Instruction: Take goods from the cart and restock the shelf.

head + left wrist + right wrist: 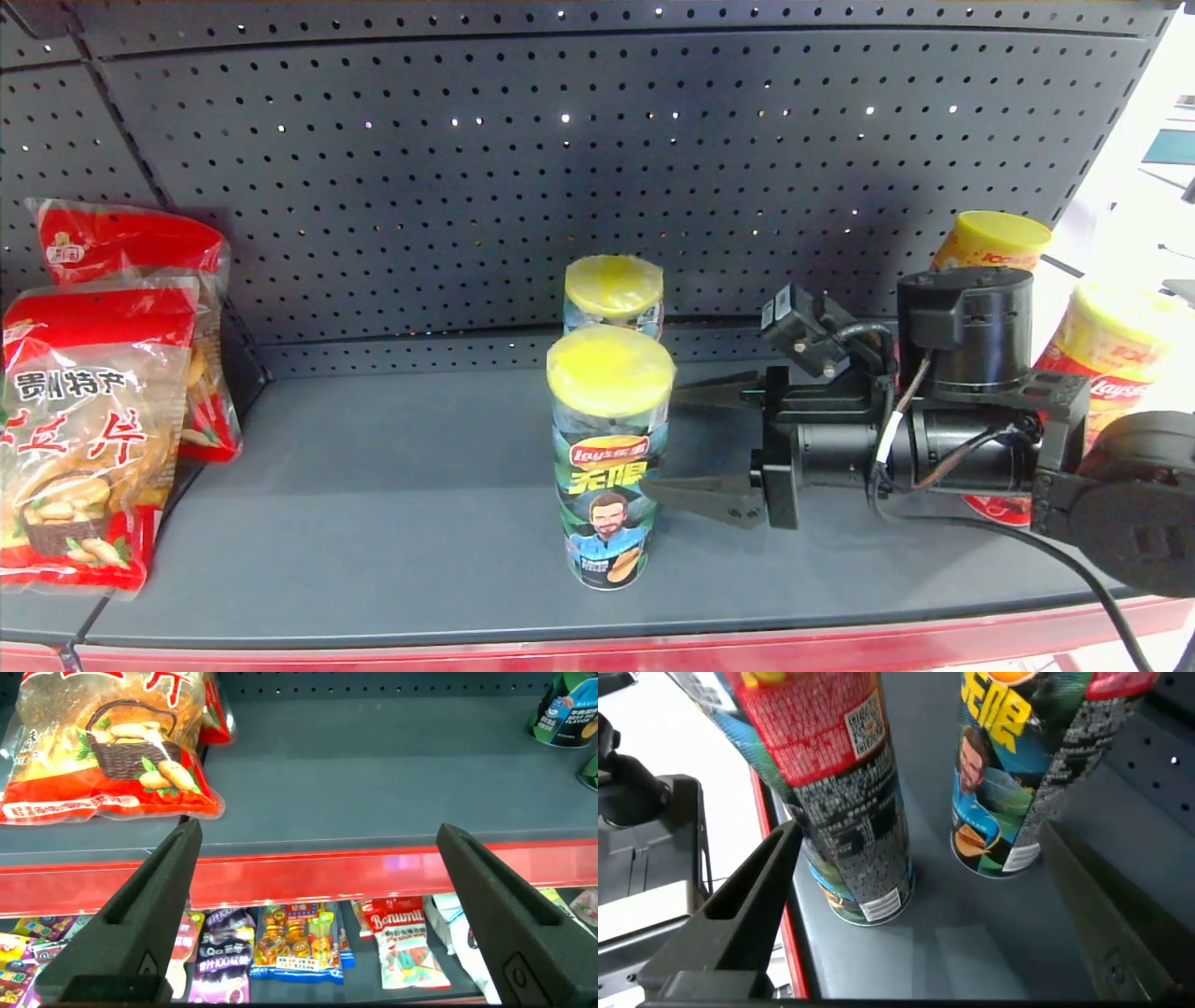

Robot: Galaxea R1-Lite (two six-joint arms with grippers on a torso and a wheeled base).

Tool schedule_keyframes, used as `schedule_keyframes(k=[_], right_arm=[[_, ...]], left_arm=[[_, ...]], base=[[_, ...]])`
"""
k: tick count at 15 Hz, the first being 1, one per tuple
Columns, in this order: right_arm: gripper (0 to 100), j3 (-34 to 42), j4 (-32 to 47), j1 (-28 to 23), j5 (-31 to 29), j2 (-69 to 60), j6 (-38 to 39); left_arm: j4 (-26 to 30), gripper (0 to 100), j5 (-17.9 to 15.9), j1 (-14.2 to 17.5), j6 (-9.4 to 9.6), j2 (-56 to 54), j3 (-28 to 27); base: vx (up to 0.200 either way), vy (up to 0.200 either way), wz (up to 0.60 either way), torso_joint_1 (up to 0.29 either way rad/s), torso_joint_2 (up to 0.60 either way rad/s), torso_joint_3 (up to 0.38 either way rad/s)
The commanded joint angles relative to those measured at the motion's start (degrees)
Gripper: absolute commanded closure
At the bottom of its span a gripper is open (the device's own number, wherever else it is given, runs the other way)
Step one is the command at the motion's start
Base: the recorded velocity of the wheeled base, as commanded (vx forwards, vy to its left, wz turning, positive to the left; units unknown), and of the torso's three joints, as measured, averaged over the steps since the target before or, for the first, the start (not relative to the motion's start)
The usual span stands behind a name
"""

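Observation:
Two green chip cans with yellow lids stand mid-shelf in the head view, the front can [607, 457] ahead of the back can [613, 294]. My right gripper [663, 439] is open just right of the front can, its fingertips level with the can's side and nothing held. From the right wrist, that gripper [919, 831] faces both cans' bases, the front can [850, 812] and the back can [1008, 784]. My left gripper [318, 829] hangs open and empty before the shelf's red front edge [299, 873].
Red snack bags [84, 420] lean at the shelf's left end [103, 747]. Two orange cans [1120, 345] stand at the right behind my right arm. A pegboard wall [560, 168] backs the shelf. Small packets [299, 943] fill the lower shelf.

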Motion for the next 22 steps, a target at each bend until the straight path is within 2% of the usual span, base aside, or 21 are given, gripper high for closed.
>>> schedule_keyframes(k=[1, 12, 22], right_arm=[[0, 0.21, -0.03, 0.81, 0.31, -1.05, 0.01], [0, 0.83, -0.03, 6.7, 0.49, -1.58, 0.18], [0, 3.38, 0.15, 7.14, 0.05, -4.39, 0.18]], left_arm=[[0.0, 0, 0.0, 0.03, -0.01, 0.08, 0.01], [0.0, 0, 0.0, -0.06, -0.01, 0.08, 0.01], [0.0, 0, 0.0, -0.06, -0.01, 0.08, 0.01]], base=[[0.0, 0.0, 0.0, 0.0, 0.0, 0.0], [0.0, 0.0, 0.0, 0.0, 0.0, 0.0], [0.0, 0.0, 0.0, 0.0, 0.0, 0.0]])
